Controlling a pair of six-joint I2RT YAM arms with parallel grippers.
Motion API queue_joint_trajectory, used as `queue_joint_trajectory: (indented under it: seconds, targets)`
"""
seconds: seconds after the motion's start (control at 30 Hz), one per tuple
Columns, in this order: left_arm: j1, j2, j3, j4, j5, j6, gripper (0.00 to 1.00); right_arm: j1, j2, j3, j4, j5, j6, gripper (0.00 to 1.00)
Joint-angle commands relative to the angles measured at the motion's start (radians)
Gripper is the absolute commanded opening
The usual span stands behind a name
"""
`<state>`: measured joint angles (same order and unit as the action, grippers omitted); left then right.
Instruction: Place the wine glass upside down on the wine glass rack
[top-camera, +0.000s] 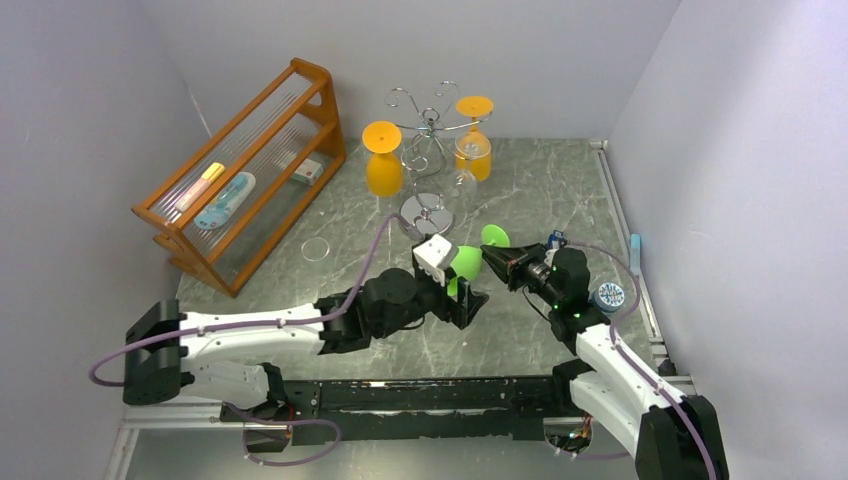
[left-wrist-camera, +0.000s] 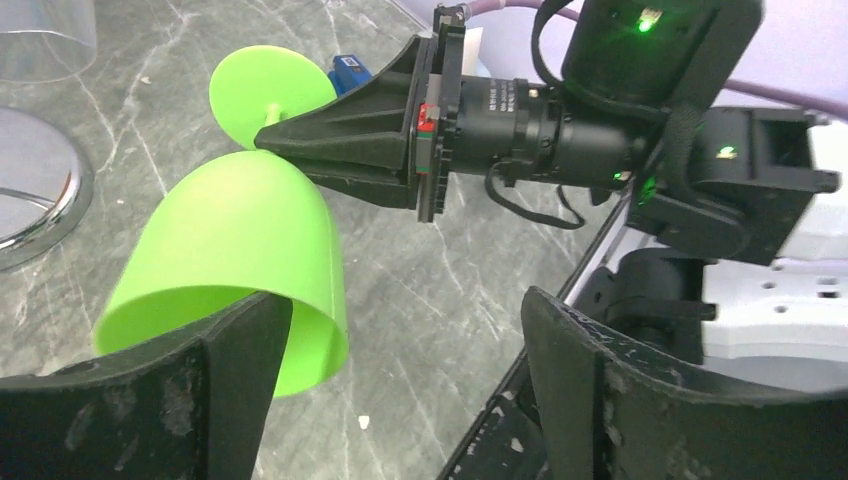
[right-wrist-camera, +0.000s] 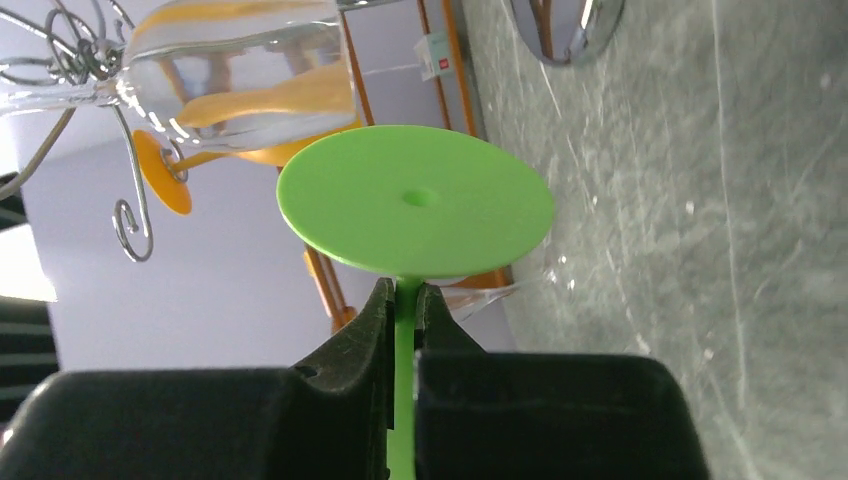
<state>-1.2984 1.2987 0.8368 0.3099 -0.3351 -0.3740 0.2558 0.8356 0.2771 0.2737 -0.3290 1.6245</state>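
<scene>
A green wine glass is held on its side above the table, bowl toward the left arm, foot toward the rack. My right gripper is shut on its stem just behind the foot; it also shows in the top view and the left wrist view. My left gripper is open, its left finger at the rim of the bowl, the other finger well apart. The chrome wine glass rack stands at the back on its round base.
Two orange glasses and a clear glass hang upside down on the rack. An orange wooden shelf stands at the back left. A clear ring lies on the table. A blue round object sits at the right edge.
</scene>
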Motion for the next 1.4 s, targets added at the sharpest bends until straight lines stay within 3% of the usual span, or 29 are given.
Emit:
queue_joint_trajectory:
  seconds: [0.0, 0.1, 0.27, 0.43, 0.77, 0.87, 1.03, 1.2, 1.37]
  targets:
    - [0.001, -0.090, 0.090, -0.275, -0.016, -0.082, 0.92, 0.003, 0.028, 0.043, 0.135, 0.087, -0.257, 0.00]
    - [0.020, -0.135, 0.134, -0.374, -0.012, -0.118, 0.96, 0.003, 0.037, 0.076, 0.180, 0.115, -0.428, 0.00]
    - [0.111, -0.151, 0.282, -0.511, 0.186, -0.184, 0.96, 0.004, -0.029, 0.097, 0.321, 0.086, -0.750, 0.00]
    - [0.204, -0.127, 0.384, -0.555, 0.310, -0.258, 0.96, 0.004, -0.105, 0.113, 0.344, 0.055, -0.973, 0.00]
    - [0.318, -0.031, 0.479, -0.422, 0.551, -0.412, 0.96, 0.005, -0.234, 0.057, 0.449, -0.071, -1.268, 0.00]
    - [0.328, 0.000, 0.498, -0.381, 0.501, -0.431, 0.97, 0.006, -0.246, 0.062, 0.444, -0.220, -1.366, 0.00]
    - [0.355, 0.003, 0.498, -0.342, 0.463, -0.470, 0.96, 0.010, -0.246, 0.048, 0.511, -0.372, -1.367, 0.00]
    - [0.381, 0.030, 0.479, -0.304, 0.558, -0.561, 0.96, 0.034, -0.239, 0.065, 0.510, -0.439, -1.385, 0.00]
    - [0.391, 0.052, 0.455, -0.245, 0.669, -0.648, 0.76, 0.046, -0.243, 0.059, 0.525, -0.445, -1.383, 0.00]
